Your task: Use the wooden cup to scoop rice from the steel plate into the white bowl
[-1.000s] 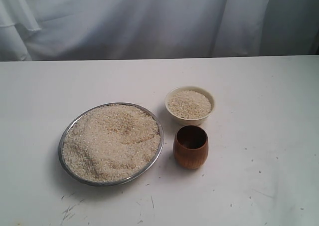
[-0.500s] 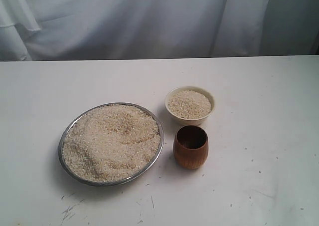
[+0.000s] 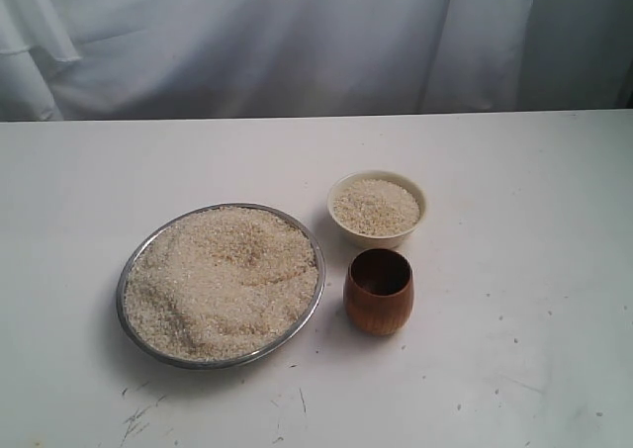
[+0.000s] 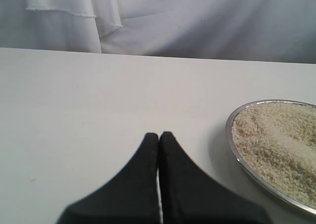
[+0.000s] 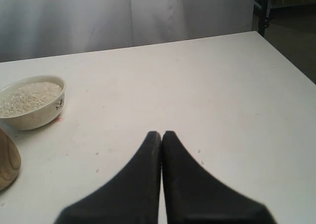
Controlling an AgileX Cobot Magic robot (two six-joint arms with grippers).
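A wide steel plate [image 3: 123, 280] lies left of centre on the table, heaped with off-white rice [image 3: 223, 280]. To its right stands the small white bowl [image 3: 377, 237], which holds rice too. Just in front of the bowl sits the reddish-brown wooden cup [image 3: 378, 305], upright with a dark inside. Neither arm shows in the exterior view. In the left wrist view my left gripper [image 4: 159, 134] is shut and holds nothing, with the plate's rim [image 4: 230, 135] off to one side. My right gripper [image 5: 161, 133] is shut and holds nothing, with the bowl [image 5: 37, 116] and the cup's edge [image 5: 7, 162] off to the left in its wrist view.
The white table [image 3: 514, 300] carries a few stray grains and dark scuff marks near its front edge. A white curtain [image 3: 297, 43] hangs behind the table. In the right wrist view the table's far corner [image 5: 256, 33] ends near a dark frame.
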